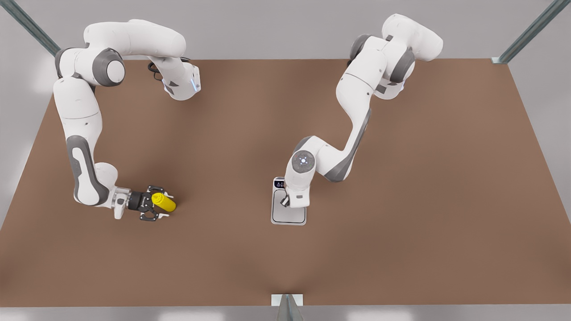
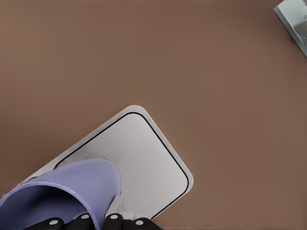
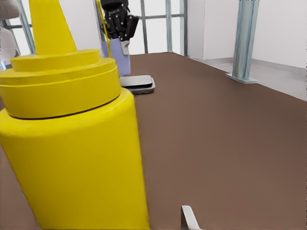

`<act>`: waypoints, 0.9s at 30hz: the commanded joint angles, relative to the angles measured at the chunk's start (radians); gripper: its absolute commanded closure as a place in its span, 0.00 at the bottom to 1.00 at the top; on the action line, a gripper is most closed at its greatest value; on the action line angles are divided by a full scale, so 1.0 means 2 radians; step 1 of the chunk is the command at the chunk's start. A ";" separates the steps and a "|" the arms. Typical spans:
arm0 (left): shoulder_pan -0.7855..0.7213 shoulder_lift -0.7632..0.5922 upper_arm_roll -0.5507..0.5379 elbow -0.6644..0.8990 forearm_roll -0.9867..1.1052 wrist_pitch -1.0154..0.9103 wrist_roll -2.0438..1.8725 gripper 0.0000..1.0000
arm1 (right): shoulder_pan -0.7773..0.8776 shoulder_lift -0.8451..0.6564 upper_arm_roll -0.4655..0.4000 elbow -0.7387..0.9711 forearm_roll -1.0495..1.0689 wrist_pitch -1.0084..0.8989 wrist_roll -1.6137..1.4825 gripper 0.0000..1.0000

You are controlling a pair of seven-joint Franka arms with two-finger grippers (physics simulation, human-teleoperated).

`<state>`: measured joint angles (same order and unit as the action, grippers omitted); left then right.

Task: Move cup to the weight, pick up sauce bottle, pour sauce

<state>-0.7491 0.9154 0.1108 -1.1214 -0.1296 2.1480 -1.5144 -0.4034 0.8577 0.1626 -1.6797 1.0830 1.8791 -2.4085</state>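
Observation:
The lavender cup (image 2: 62, 191) is upright in my left gripper (image 2: 72, 213), which is shut on it over one end of the silver-white weight (image 2: 139, 158). In the front view this gripper (image 1: 285, 201) hangs over the weight (image 1: 289, 214), near the middle of the table, and its wrist hides the cup. The right wrist view shows the cup (image 3: 119, 60) far off, low over the weight (image 3: 139, 84). The yellow sauce bottle (image 1: 165, 203) stands upright toward the front view's left. My right gripper (image 1: 166, 205) is level and open around it. One fingertip (image 3: 189, 218) is apart from the bottle (image 3: 72, 143).
The brown table (image 1: 401, 178) stretches wide around both arms. Metal frame posts stand at its corners (image 1: 499, 60) and a bracket sits at the near edge (image 1: 287, 301). A grey post (image 3: 244, 38) rises beyond the table.

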 commanded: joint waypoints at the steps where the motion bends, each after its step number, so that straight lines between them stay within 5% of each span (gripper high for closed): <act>1: -0.001 0.003 0.001 0.002 -0.005 0.001 -0.005 0.77 | 0.000 0.000 0.001 0.000 0.000 0.001 0.000 0.37; 5: -0.001 0.022 0.001 0.036 -0.005 0.002 -0.030 0.66 | 0.004 0.001 0.002 0.000 0.006 0.000 0.000 0.41; 8: -0.001 0.026 0.001 0.044 -0.005 0.002 -0.034 0.48 | 0.004 0.001 0.002 0.000 0.006 0.000 0.000 0.42; 15: 0.000 0.026 0.003 0.054 -0.005 -0.003 -0.044 0.46 | -0.001 -0.005 0.002 0.008 0.005 -0.006 0.017 0.44; 22: 0.008 -0.033 0.006 0.047 -0.009 -0.070 -0.011 0.46 | 0.057 -0.081 -0.002 0.072 -0.107 0.020 0.223 0.43; 23: 0.039 -0.070 0.007 0.032 -0.025 -0.147 0.058 0.39 | 0.080 -0.096 -0.002 0.091 -0.159 0.032 0.305 0.43; 24: 0.062 -0.125 0.016 -0.034 -0.028 -0.164 0.127 0.07 | 0.105 -0.107 -0.001 0.109 -0.204 0.042 0.366 0.43; 27: 0.075 -0.202 0.190 -0.172 -0.070 -0.173 0.306 0.00 | 0.187 -0.147 0.002 0.104 -0.385 0.113 0.570 0.43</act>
<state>-0.5942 0.4832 0.5788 -1.5183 -0.2195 1.7999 -0.7332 0.0049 0.5533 0.1672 -1.4794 0.2684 2.1332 -1.2175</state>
